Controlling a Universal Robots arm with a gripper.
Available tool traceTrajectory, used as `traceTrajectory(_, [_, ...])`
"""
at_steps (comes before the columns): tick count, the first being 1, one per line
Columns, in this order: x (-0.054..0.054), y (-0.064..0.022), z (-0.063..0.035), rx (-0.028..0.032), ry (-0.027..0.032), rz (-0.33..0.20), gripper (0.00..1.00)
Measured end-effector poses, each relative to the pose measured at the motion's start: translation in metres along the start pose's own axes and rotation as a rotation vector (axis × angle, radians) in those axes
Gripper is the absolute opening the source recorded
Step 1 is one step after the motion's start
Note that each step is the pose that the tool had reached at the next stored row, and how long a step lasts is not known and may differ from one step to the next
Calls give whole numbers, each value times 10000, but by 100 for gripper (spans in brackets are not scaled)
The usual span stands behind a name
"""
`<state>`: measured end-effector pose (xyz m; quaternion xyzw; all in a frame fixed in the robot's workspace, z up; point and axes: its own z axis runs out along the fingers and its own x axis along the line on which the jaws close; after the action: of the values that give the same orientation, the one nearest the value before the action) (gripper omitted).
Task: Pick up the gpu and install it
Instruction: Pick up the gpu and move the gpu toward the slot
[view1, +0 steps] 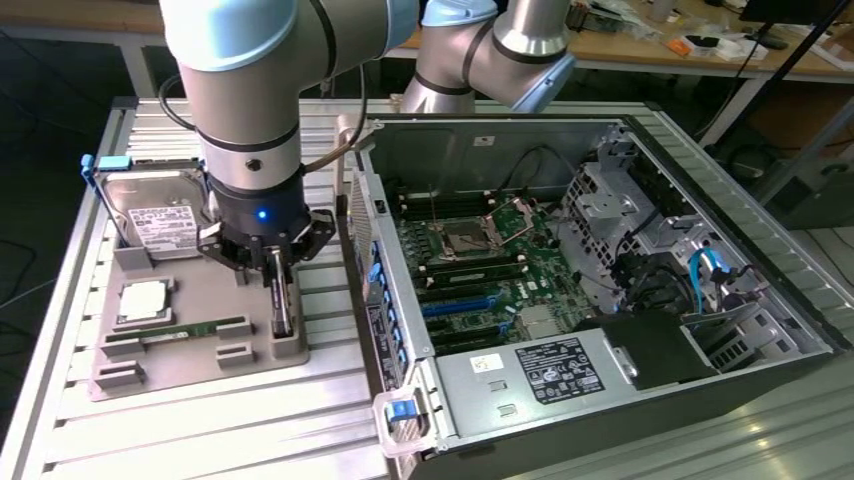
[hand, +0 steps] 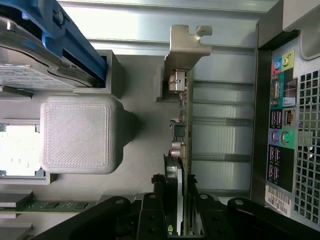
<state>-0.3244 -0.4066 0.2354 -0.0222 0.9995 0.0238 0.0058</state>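
Two jaws of the gripper (hand: 178, 192) clamped the card (hand: 180, 145) by its flat faces, because it stood on edge in a slot of the gray tray (view1: 200, 297).

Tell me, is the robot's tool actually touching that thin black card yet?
Yes. In the wrist view the tool straddles the gpu edge-on, with its jaws closed on the card.

The arm's gripper (view1: 276, 278) clamps the upright gpu (view1: 280, 312) in a gray tray (view1: 200, 372), left of centre, beside the open case (view1: 454, 150).
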Motion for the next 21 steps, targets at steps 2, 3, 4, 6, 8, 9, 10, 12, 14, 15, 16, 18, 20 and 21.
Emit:
traceTrajectory(2, [0,0,-6,0,-1,0,27])
traceTrajectory(3, [0,1,-22,0,-2,0,27])
traceTrajectory(4, [-1,1,-30,0,-10,-1,27])
traceTrajectory(6, [-2,6,-118,0,-20,-1,27])
traceTrajectory(8, [-3,13,-253,1,-19,-1,27])
traceTrajectory(9, [-4,15,-298,1,-19,-1,27])
traceTrajectory(10, [-4,17,-337,0,-20,-1,27])
traceTrajectory(12, [-6,23,-465,0,-19,-1,27])
traceTrajectory(14, [-7,26,-531,1,-19,-1,27])
traceTrajectory(15, [-8,30,-614,0,-20,0,27])
traceTrajectory(16, [-9,34,-688,1,-19,-1,27])
traceTrajectory(18, [-10,39,-795,1,-19,-1,27])
traceTrajectory(20, [-12,42,-868,1,-19,-2,27])
traceTrajectory(21, [-13,44,-886,0,-20,-2,27])
